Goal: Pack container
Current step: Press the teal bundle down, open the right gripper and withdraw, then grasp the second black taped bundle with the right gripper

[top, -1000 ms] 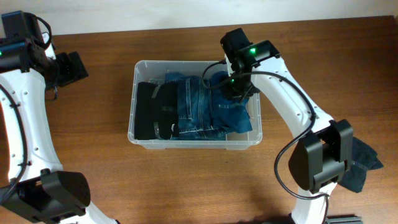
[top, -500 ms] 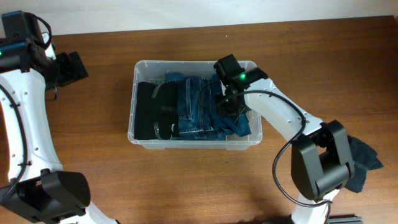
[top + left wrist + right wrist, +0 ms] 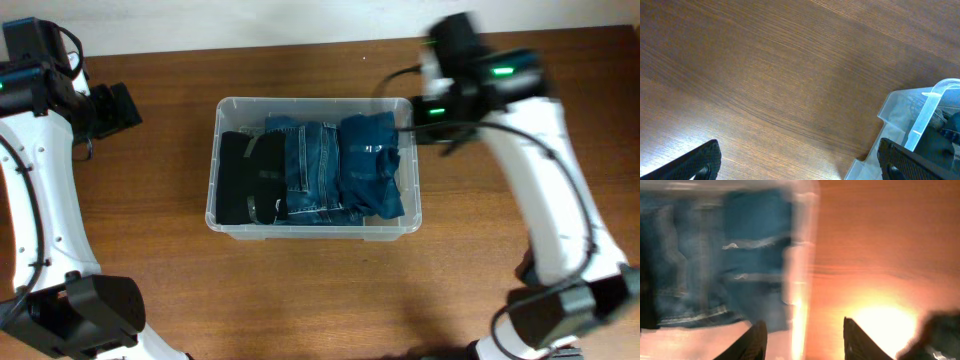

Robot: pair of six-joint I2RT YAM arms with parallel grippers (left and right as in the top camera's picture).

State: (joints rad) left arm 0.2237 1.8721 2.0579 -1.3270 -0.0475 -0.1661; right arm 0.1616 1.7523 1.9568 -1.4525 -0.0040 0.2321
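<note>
Large clear plastic rectangular tub at centre of bench, holding a black folded garment and blue folded denim; right end effector empty, apparently parted amid blur, beside its right rim; left end effector wide open; packing judged near complete.

1. The overhead view is evenly lit and sharp, except the right arm, which is motion-blurred near the desk's far edge.
2. The left wrist view is crisp, with a pale sheen on the wood.
3. The right wrist view is badly blurred, with orange glare beside the tub.
</note>
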